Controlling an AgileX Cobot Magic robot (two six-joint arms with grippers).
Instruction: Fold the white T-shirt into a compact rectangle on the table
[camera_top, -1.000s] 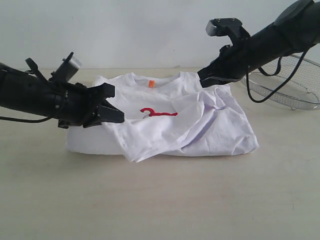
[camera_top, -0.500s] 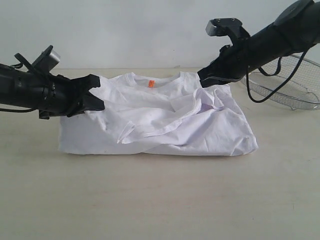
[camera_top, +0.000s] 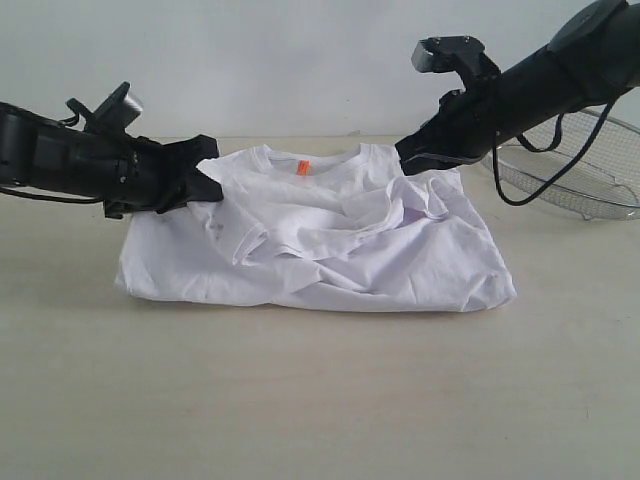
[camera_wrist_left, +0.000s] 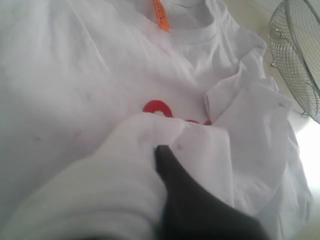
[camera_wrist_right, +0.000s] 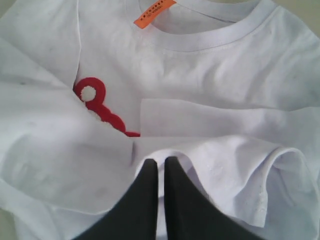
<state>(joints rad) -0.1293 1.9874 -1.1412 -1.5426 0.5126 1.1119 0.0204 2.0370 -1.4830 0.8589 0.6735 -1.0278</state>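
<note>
Since 1 s ago the L gripper (camera_top: 205, 172) has pulled back from over the chest to the shirt's left shoulder edge, dragging cloth w/ it. The red lettering (camera_wrist_right: 95, 100) no longer shows in the exterior view, only in the wrist views. The R gripper (camera_top: 420, 158) hasn't shifted.

The white T-shirt (camera_top: 330, 250) lies mid-table (camera_top: 320, 420), collar to the far side. It's bunched in ridges across the middle, not yet a rectangle.

Risks, L to R:
- L jaws are shut on a thin pinch of cloth, so a further pull could drag the whole shirt sideways instead of flattening 1 fold.
- Middle creases may get locked in if folded over now.
- R jaws are pressed together on nothing, above the shirt near the right shoulder. The bite looks shallow, so cloth could slip out under tension.
- The wire basket (camera_top: 580, 170) sits near the R arm's cable; a snag is possible.

Pose: the L arm is low, nearly level, reaching in from the left. The R arm slopes down from upper right, tips above the cloth.
</note>
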